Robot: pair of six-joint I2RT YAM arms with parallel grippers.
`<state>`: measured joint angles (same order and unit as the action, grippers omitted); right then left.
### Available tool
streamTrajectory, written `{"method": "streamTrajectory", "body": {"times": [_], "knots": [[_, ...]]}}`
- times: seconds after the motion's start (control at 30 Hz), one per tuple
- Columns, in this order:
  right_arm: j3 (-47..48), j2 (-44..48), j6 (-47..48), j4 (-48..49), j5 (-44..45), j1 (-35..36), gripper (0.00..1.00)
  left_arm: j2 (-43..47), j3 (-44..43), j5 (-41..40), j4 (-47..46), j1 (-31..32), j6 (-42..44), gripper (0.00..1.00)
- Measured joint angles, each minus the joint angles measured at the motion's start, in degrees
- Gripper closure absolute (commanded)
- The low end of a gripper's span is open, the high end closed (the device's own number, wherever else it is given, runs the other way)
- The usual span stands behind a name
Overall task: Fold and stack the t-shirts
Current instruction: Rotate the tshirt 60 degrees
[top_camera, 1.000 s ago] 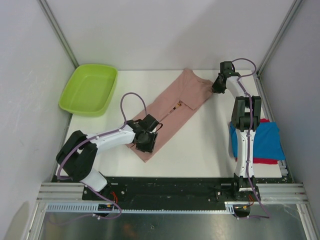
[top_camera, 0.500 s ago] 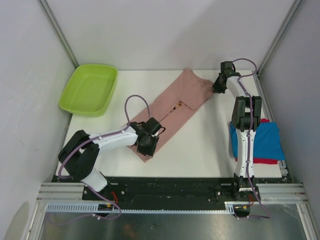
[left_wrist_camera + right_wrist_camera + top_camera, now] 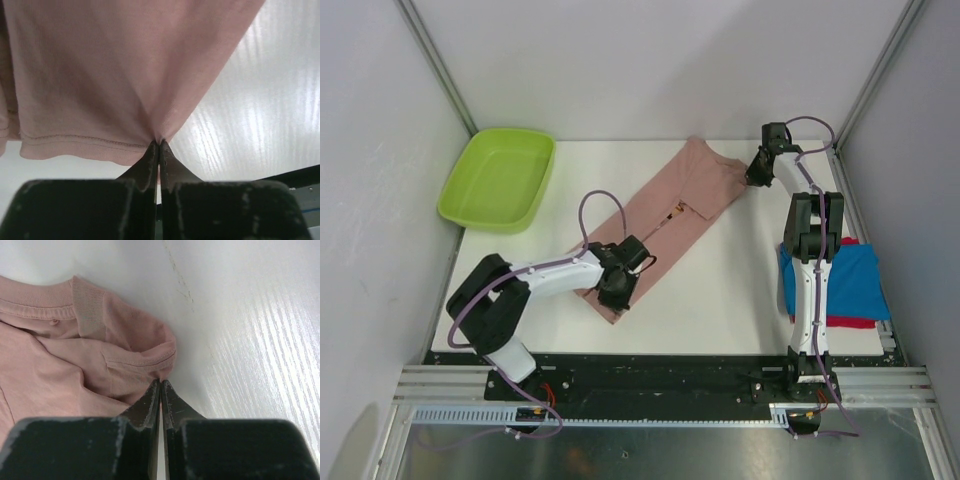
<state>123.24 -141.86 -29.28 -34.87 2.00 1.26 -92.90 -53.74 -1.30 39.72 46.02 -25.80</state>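
The dusty pink t-shirt (image 3: 670, 205) lies folded lengthwise in a long diagonal strip across the table's middle. My left gripper (image 3: 612, 292) is shut on its near hem corner, and the cloth (image 3: 125, 75) puckers into the closed tips (image 3: 159, 143). My right gripper (image 3: 752, 176) is shut on the far sleeve edge (image 3: 145, 357) next to the collar (image 3: 87, 307). A blue folded shirt (image 3: 850, 280) lies on a red one (image 3: 855, 322) at the right edge, partly hidden by the right arm.
A lime-green tub (image 3: 500, 178) stands empty at the back left. White table (image 3: 720, 290) shows between the pink shirt and the stack. Frame posts and grey walls close in the sides.
My left gripper has moved slightly right along the near end of the pink shirt, holding the hem. The right gripper and the far end have not moved.
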Motion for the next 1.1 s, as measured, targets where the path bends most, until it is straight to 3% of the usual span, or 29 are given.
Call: {"method": "streamTrajectory", "body": {"times": [0.1, 0.4, 0.7, 0.9, 0.97, 1.1], "knots": [[0.28, -0.20, 0.39, 0.11, 0.66, -0.02, 0.93, -0.85, -1.44, 0.61, 0.17, 1.09, 0.39, 1.00], [4.37, -2.10, 0.83, 0.92, 1.60, -1.84, 0.44, -6.25, -8.44, 4.79, 0.24, 6.67, 0.39, 1.00], [9.49, -2.12, 0.55, -0.24, 2.25, -4.07, 0.40, -13.11, -17.55, 8.70, 0.13, 11.37, -0.87, 1.00], [-0.42, 4.20, -0.26, -1.27, 0.96, -4.00, 0.41, -18.88, -24.22, 10.86, -0.37, 15.98, -3.76, 0.99], [-6.95, 8.81, -0.70, -1.18, 0.24, -3.93, 0.41, -20.00, -25.09, 11.39, -0.72, 16.98, -4.85, 0.90], [-22.14, 20.37, -1.46, -0.11, -1.42, -3.34, 0.41, -19.87, -25.14, 11.82, -0.61, 17.99, -6.27, 0.58]]}}
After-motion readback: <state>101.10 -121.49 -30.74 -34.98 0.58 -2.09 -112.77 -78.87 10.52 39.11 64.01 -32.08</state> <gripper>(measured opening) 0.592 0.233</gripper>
